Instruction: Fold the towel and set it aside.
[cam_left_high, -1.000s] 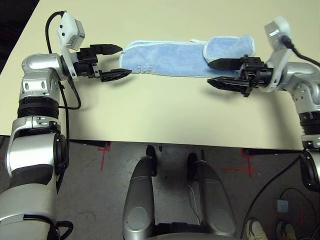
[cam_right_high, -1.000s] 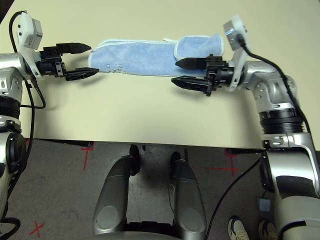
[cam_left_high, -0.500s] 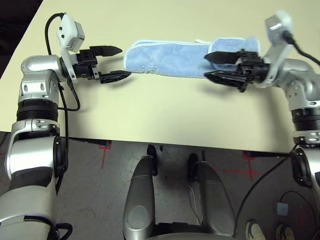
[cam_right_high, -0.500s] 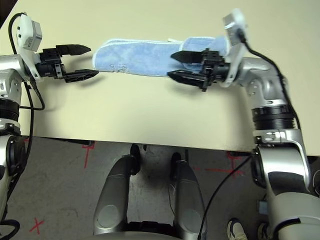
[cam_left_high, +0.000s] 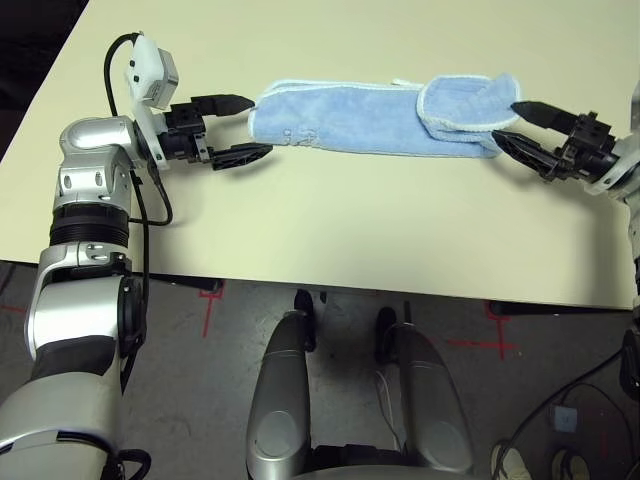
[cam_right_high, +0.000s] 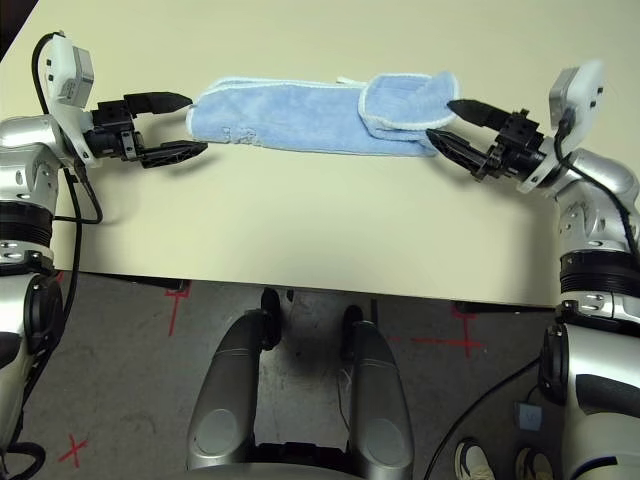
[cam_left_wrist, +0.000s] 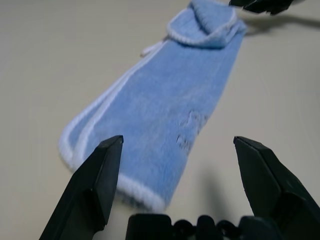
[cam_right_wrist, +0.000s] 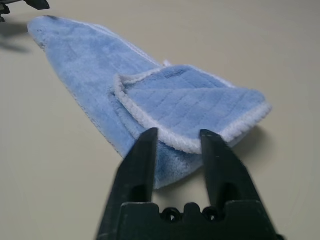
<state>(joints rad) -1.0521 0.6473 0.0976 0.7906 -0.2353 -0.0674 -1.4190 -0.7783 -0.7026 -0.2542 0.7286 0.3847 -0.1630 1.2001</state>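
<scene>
The right end effector (cam_right_high: 452, 122) sits at the towel's (cam_left_high: 350, 115) right end, pointing left along it. Its fingers stand partly apart with a narrow gap; in the right wrist view the towel's white-edged end lies just past the tips, not between them, so it grips nothing. The left end effector (cam_left_high: 240, 127) is spread wide and empty at the opposite end, pointing right, with the towel's left edge just at its fingertips.

The towel lies flat on the table (cam_left_high: 330, 230) as a long narrow strip, its long axis running left to right between the two end effectors. Its right end is already turned back over itself in a short flap (cam_right_wrist: 195, 102).

Each arm is close to its own end. The next fold probably means carrying one end along that axis toward the other.
</scene>
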